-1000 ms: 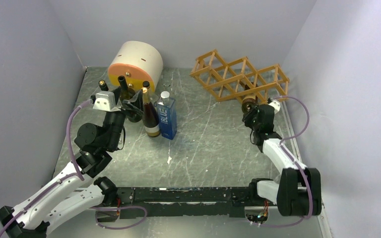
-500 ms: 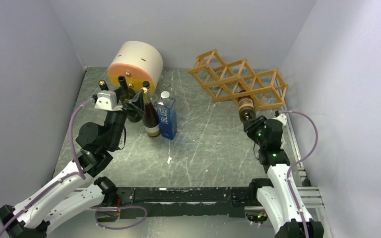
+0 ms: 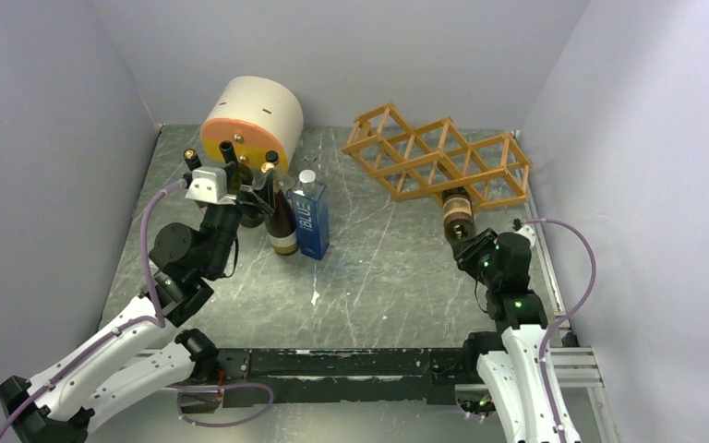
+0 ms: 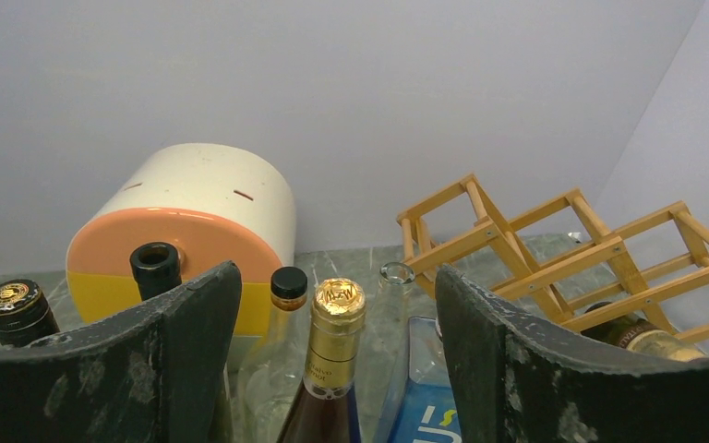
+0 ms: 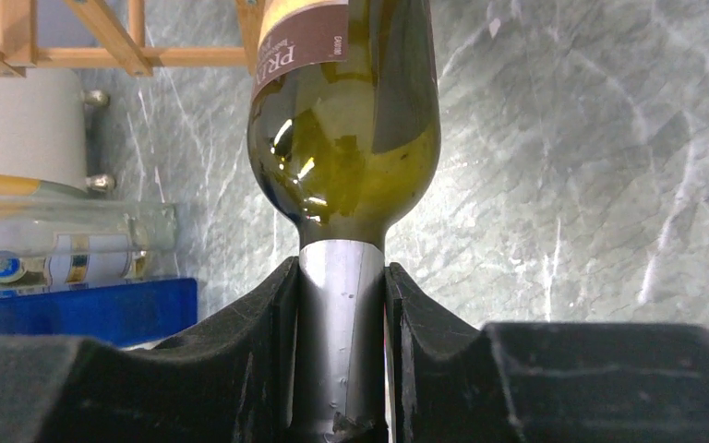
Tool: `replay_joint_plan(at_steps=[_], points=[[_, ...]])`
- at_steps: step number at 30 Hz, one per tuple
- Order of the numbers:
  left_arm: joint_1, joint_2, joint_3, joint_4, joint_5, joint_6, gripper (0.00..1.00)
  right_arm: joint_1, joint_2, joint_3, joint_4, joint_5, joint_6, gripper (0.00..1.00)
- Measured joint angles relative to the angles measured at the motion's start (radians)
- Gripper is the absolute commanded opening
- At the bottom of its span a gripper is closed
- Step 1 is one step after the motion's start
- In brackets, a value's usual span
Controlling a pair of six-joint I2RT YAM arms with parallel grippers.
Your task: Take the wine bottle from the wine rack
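Wine bottle (image 5: 343, 138) label running off right wrist view's top edge; its base hiding inside wine rack (image 3: 443, 161). Left gripper (image 4: 337, 280) jaws covering dark-capped bottles (image 4: 155, 268) below caps; blue carton (image 4: 429, 415) getting cropped at bottom.

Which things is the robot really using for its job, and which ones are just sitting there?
For the job: wine bottle, neck pinched in the right claw; wine rack.

Just sitting there: cream and orange cylinder; blue carton; gold-topped bottle; black-capped clear bottle.
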State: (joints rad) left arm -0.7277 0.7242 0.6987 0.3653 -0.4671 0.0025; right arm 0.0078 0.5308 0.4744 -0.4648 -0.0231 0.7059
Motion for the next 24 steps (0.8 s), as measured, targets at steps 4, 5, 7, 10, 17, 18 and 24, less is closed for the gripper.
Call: replay_joint_plan(at_steps=[4, 5, 7, 10, 17, 18, 24], points=[[0.0, 0.003, 0.001, 0.0, 0.0, 0.0, 0.81, 0.0, 0.029, -0.047, 0.036, -0.056, 0.023, 0.0], [0.0, 0.005, 0.001, 0.0, 0.0, 0.0, 0.81, 0.0, 0.037, -0.056, 0.038, -0.073, 0.028, 0.0], [0.0, 0.009, 0.003, -0.002, 0.0, 0.0, 0.81, 0.0, 0.047, -0.058, 0.031, -0.1, 0.034, 0.0], [0.0, 0.011, 0.006, -0.004, 0.0, 0.0, 0.81, 0.0, 0.058, -0.043, -0.003, -0.131, 0.034, 0.0], [0.0, -0.005, 0.007, -0.003, 0.0, 0.0, 0.81, 0.0, -0.016, 0.005, -0.151, -0.165, 0.023, 0.0], [0.0, -0.006, 0.007, -0.003, 0.0, 0.0, 0.81, 0.0, -0.029, 0.008, -0.173, -0.167, 0.021, 0.0], [0.0, -0.007, 0.007, -0.004, 0.003, 0.0, 0.89, 0.002, -0.078, 0.016, -0.267, -0.196, -0.006, 0.0]])
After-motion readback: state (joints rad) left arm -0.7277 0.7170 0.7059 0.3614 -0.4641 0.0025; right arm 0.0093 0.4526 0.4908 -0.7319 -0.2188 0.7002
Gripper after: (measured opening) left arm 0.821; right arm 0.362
